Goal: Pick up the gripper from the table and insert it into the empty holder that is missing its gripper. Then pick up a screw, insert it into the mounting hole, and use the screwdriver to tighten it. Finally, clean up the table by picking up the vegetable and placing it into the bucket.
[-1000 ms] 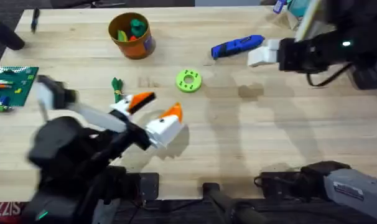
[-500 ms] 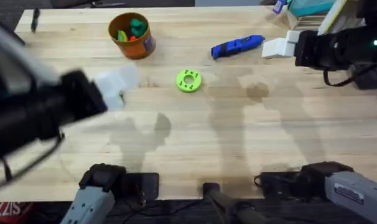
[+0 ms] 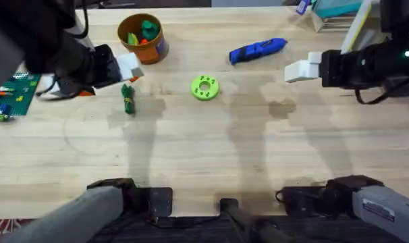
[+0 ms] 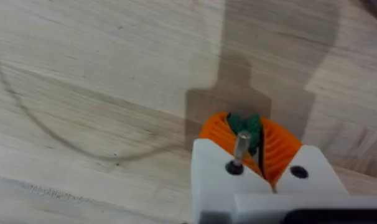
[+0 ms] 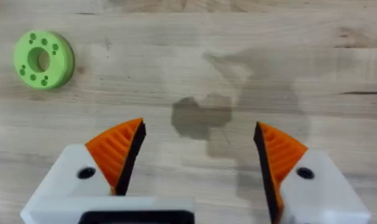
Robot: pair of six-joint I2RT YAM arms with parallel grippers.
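Left claw (image 4: 258, 146): orange pads closed on the vegetable (image 4: 246, 127), upper left of overhead frame, beside the bucket (image 3: 142, 39). Vegetable: likely light, stiff plastic, slippery; grip at knotted middle. Right claw (image 5: 198, 152): pads apart, empty, above the worktop (image 3: 211, 155).

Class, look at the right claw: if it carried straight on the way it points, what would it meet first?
Probably bare table, by its shadow; the disc lies off the right claw's line.

Overhead looks down-forward; wrist cameras close above table (image 3: 204, 155).
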